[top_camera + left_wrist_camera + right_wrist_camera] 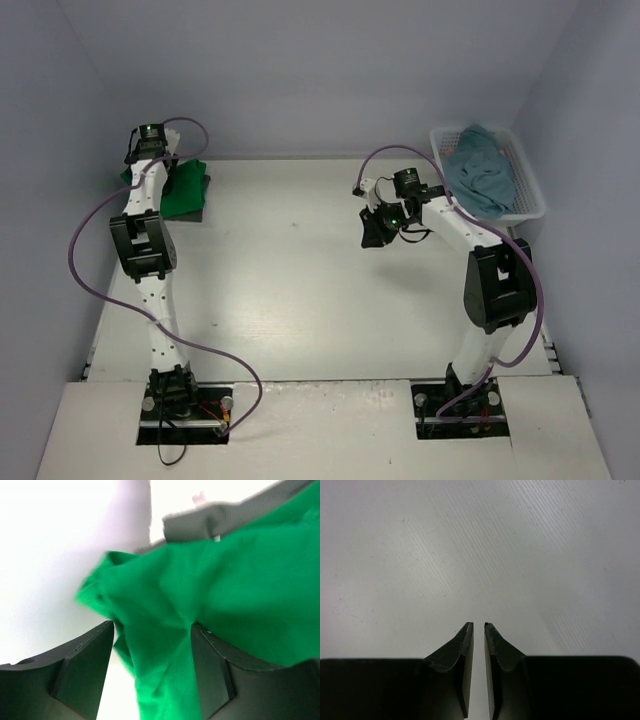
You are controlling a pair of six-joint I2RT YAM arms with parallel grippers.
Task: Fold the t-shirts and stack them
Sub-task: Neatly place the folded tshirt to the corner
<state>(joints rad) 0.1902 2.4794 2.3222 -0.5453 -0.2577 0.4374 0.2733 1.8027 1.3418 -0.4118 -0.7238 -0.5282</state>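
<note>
Top view: nearest the lens, the left arm's base [168,398] and the right arm's base [462,400] sit bolted at the near edge of the pale tabletop [300,300]. The left arm [140,245] reaches to the far left corner, wrist over a bright green shirt [190,190] that lies flat and folded near the left wall. The right arm [495,285] bends in toward the middle. The right pincer [378,228] hangs over bare tabletop, well apart from any cloth. In the far right corner a white mesh basket [532,205] has a teal-blue shirt [480,170] heaped inside. Left wrist view: the left pincer [152,630] is close over the green shirt, fingers [85,675] standing well apart. A raised fold of green fabric lies in the gap, near both pads, with no visible pinch; it reads as open, nothing gripped. Grey cloth [200,522] shows beyond the green's far edge, blurred. Right wrist view: the right pincer points down at bare tabletop, fingertips [462,645] drawn almost together with only a thin slit between, and nothing in it.
</note>
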